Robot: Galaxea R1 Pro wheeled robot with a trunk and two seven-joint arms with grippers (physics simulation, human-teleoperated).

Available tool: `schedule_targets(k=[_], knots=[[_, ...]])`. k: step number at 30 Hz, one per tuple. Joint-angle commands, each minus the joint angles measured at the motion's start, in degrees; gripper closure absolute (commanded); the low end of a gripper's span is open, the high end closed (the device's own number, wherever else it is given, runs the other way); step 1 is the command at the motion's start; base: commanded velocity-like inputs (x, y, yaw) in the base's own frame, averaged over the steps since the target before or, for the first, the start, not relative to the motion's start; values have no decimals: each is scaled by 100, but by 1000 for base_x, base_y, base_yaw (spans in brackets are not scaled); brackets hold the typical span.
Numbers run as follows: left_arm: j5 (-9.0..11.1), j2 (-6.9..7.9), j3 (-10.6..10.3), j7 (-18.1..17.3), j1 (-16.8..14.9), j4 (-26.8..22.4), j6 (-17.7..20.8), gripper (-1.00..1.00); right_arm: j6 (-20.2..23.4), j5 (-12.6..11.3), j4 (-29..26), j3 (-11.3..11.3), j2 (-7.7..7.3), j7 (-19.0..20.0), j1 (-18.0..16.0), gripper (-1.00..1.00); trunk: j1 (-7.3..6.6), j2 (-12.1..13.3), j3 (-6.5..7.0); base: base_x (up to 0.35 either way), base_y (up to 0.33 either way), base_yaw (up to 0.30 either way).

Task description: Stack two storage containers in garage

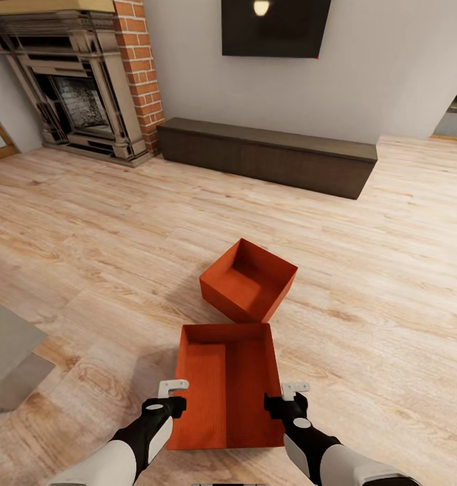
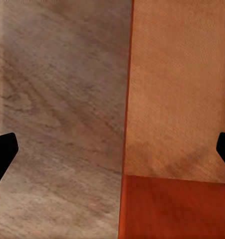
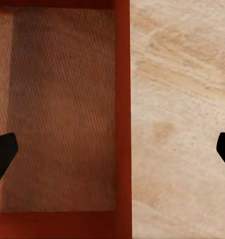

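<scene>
Closest to the robot, both arms reach down over the pale wood-plank floor [image 1: 390, 270] of the living room, one on either side of the near storage container [image 1: 228, 385], an orange-red open-top bin whose long axis runs straight away from the robot. The left pincer [image 1: 172, 393] sits at the bin's left long wall and the right pincer [image 1: 290, 395] at its right long wall, roughly level with each other. In each wrist view the two dark fingertips stand wide apart with that wall's rim running between them, bin interior to one side and floorboards to the other, so both pincers are spread and straddling a wall without clamping it. The bin therefore lies between the two arms, equally near to each, and the coming move looks to turn on each pincer closing over its own rim so the bin can be lifted level; how far down over the rims the fingertips already reach I cannot tell. Just beyond the bin's far end lies the second storage container [image 1: 250, 280], turned at an angle so one corner points toward the near bin, close to it but seemingly not touching. Farther off, a long low dark-brown cabinet [image 1: 269, 155] runs along the wall under a black wall TV [image 1: 275, 27], with a brick fireplace [image 1: 79, 94] to its left.
</scene>
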Motion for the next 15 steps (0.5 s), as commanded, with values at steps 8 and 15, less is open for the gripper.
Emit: schedule_targets(k=[8, 15], knots=[[-1, -3, 12, 14, 1, -25, 33, -100, -10, 29, 6, 29, 2, -39, -3, -100, -1, -1, -4, 0, 0, 0], [-1, -3, 12, 16, 1, -28, 33, -100, -11, 32, 6, 29, -1, -39, -3, -100, -1, -1, -4, 0, 0, 0]])
